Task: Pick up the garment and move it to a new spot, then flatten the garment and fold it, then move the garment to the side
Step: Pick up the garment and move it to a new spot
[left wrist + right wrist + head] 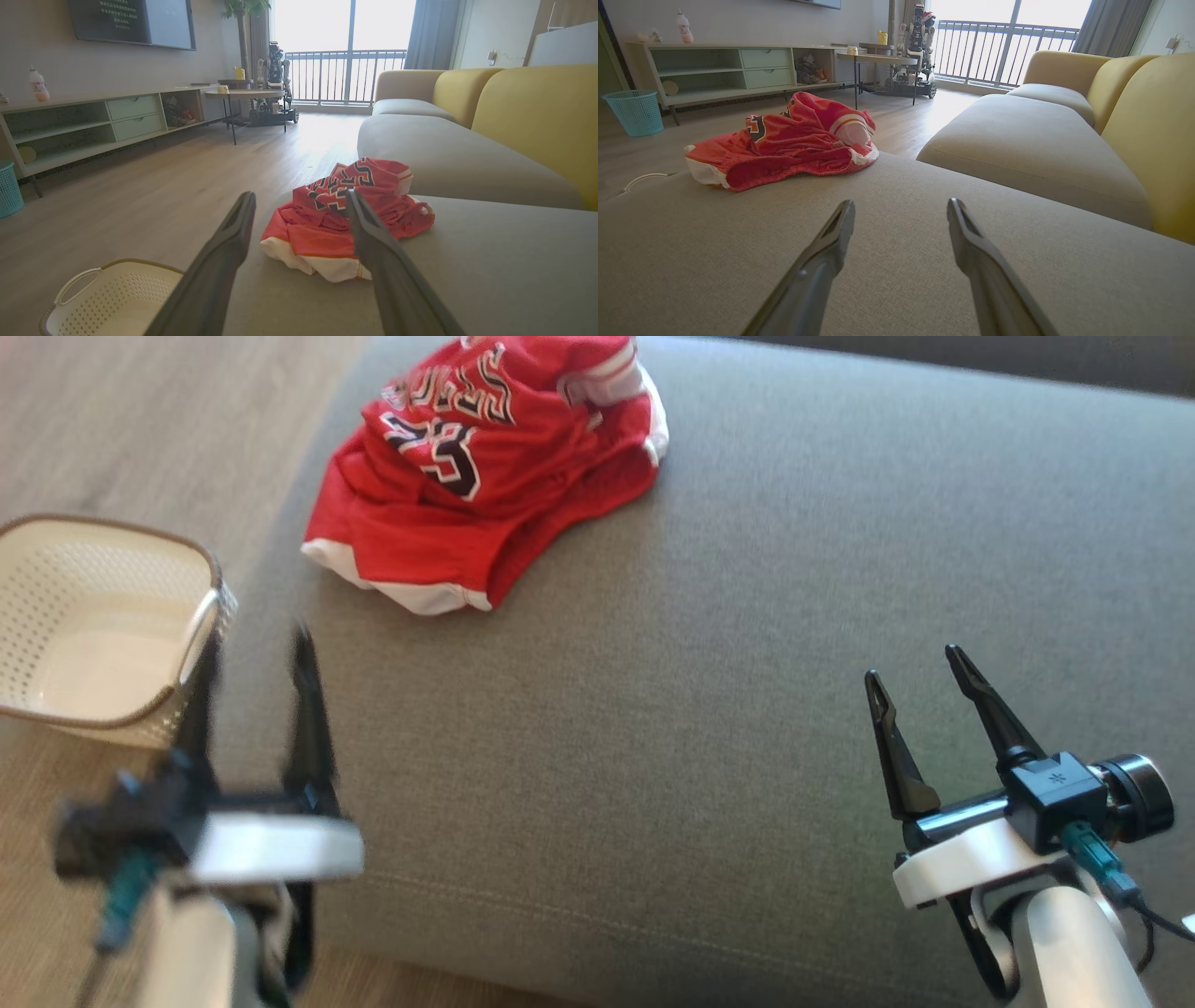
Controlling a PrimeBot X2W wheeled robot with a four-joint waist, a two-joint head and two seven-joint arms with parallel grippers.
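A crumpled red garment (485,467) with white trim and dark lettering lies on the grey sofa cushion (747,616) near its far left edge. The same garment (345,214) sits just ahead of my left gripper (301,198), whose fingers are spread with nothing between them. In the head view my left gripper (252,639) is blurred at the lower left, over the cushion's left edge. My right gripper (915,663) stands open at the lower right, well clear of the garment (784,140); from its wrist camera my right gripper (901,205) points over bare cushion.
A white perforated basket (103,625) stands on the wooden floor left of the sofa. Yellow backrests (537,116) line the sofa's right side. Across the room are a TV cabinet (93,121), a small table (243,95) and a teal bin (637,112).
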